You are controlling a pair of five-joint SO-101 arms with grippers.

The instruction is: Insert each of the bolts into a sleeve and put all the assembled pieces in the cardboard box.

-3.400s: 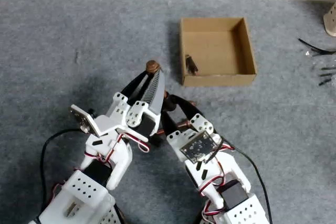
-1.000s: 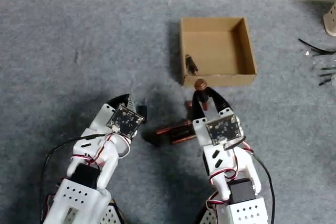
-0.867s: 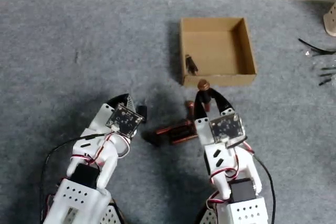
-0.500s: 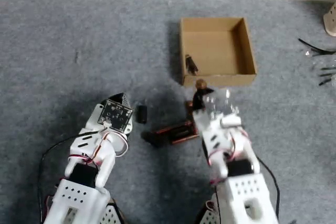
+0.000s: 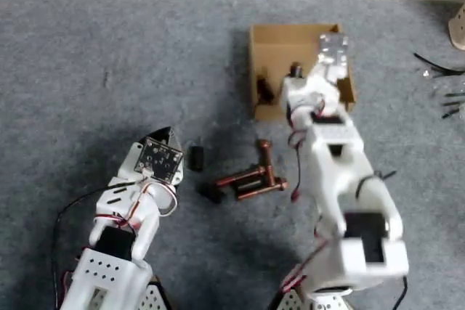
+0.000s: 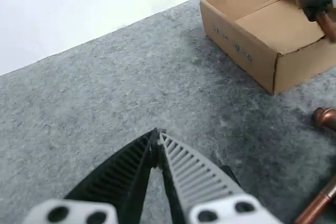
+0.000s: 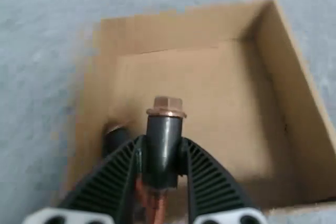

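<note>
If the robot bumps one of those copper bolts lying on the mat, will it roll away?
Probably not far. The copper bolts are round, so a sideways nudge could start a roll, but their wider heads would likely swing them in a curve. The fuzzy grey mat should slow them. They look like metal, so probably stiff.
</note>
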